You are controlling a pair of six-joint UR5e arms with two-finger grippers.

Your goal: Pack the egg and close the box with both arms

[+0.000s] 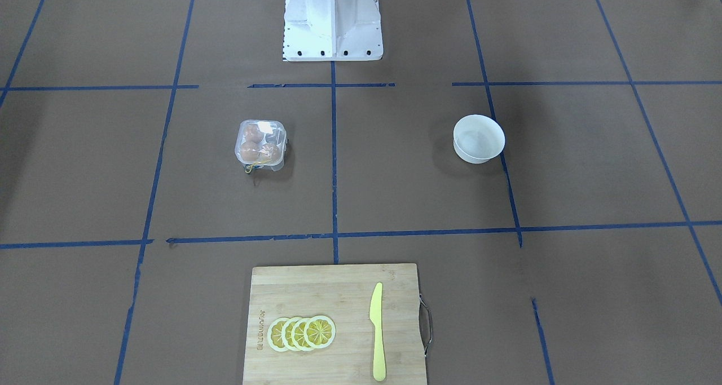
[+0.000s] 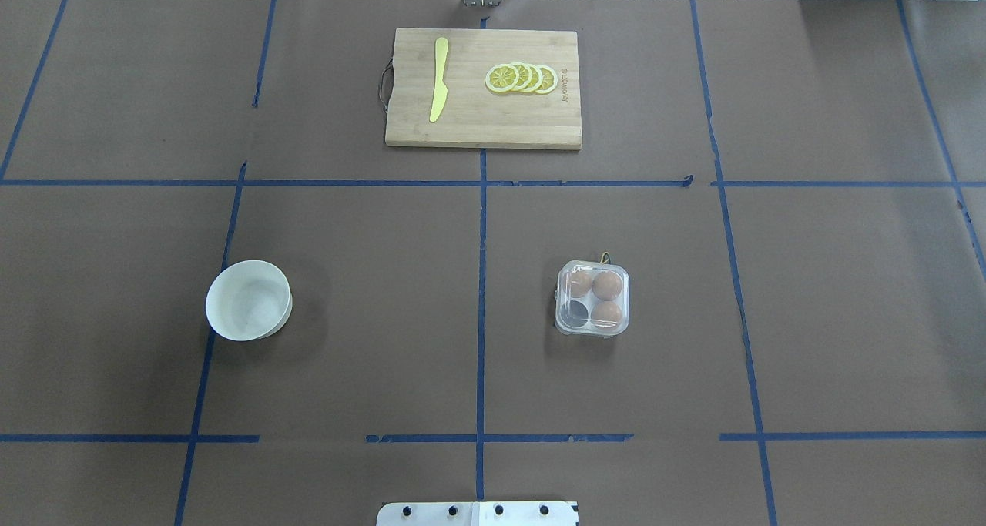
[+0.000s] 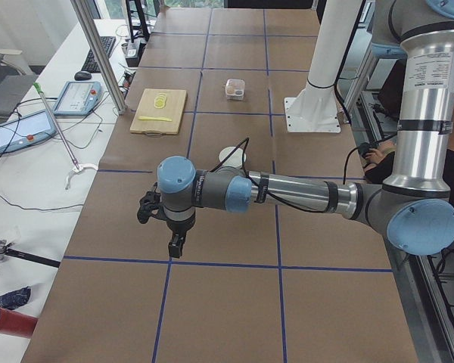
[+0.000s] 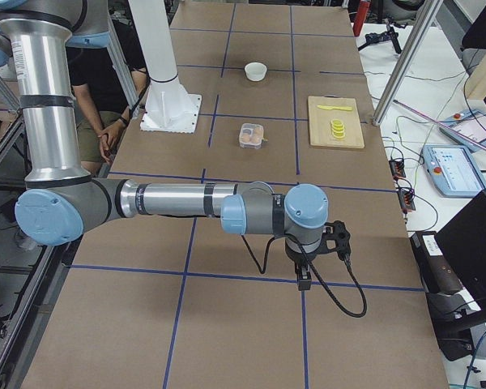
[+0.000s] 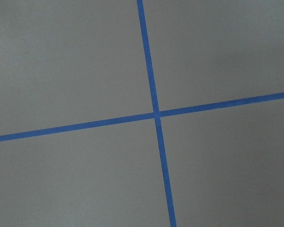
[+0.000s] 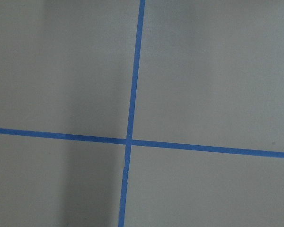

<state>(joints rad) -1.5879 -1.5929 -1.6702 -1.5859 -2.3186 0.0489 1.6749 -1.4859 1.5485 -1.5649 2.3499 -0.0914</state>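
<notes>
The clear egg box [image 2: 592, 309] sits on the brown table right of centre; it also shows in the front view [image 1: 260, 145]. Its see-through lid seems to lie down over the base. Three tan-brown eggs [image 2: 607, 285] fill three cells, and the near-left cell looks dark and empty. The left gripper [image 3: 175, 246] hangs high over the table's left end, far from the box. The right gripper [image 4: 304, 279] hangs over the right end. Both show only in the side views, so I cannot tell whether they are open or shut. The wrist views show only table and tape.
A round white bowl [image 2: 249, 300] stands left of centre and looks empty. A wooden cutting board [image 2: 483, 129] at the far edge holds a yellow knife [image 2: 439, 79] and several lemon slices [image 2: 522, 78]. Blue tape lines grid the table. The white robot base [image 1: 333, 21] stands at the near edge.
</notes>
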